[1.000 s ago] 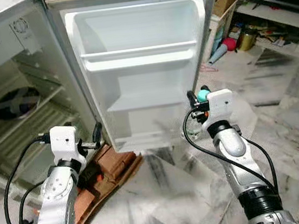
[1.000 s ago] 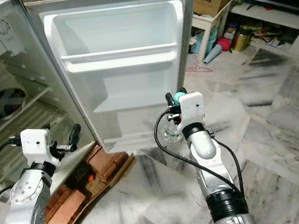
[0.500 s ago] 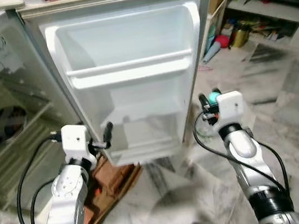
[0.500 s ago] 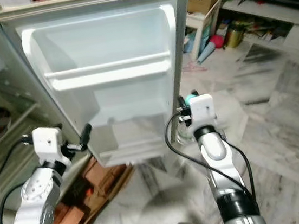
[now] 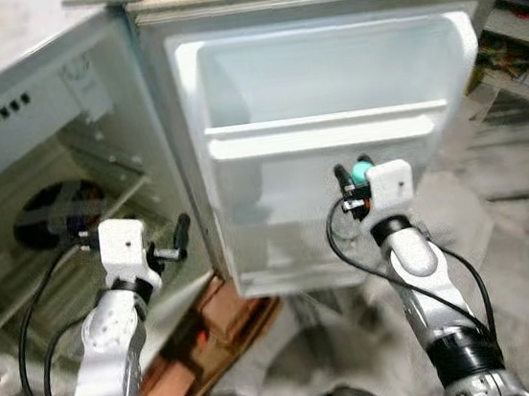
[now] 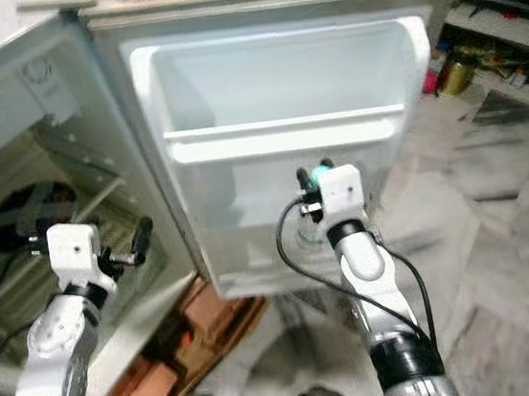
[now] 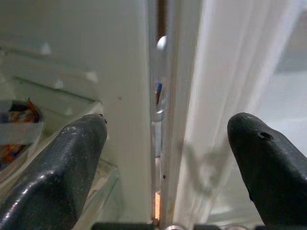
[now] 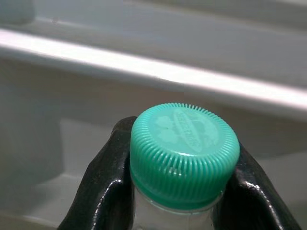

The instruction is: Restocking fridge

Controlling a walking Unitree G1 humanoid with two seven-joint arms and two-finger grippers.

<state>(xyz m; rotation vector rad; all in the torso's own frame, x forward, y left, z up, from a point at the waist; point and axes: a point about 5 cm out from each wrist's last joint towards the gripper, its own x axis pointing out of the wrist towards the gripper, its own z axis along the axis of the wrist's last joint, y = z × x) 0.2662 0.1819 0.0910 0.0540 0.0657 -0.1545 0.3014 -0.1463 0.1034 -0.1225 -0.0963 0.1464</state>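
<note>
Before the fridge door (image 5: 335,141), a bottle (image 8: 182,158) is pinched at its neck by the right gripper (image 5: 351,180); clear plastic is judged light, slippery. Left gripper (image 7: 163,158) jaws are spread.

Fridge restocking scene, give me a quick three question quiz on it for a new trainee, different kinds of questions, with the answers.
1. True or false: the right gripper is shut on a bottle with a green cap.
2. What stands directly ahead of the bottle: A) the fridge door shelves, B) a sink, C) a table?
3. Fill in: the left gripper, with fingers apart, points at the door's ____ edge.

Key: 1 true; 2 A; 3 hinge.
</note>
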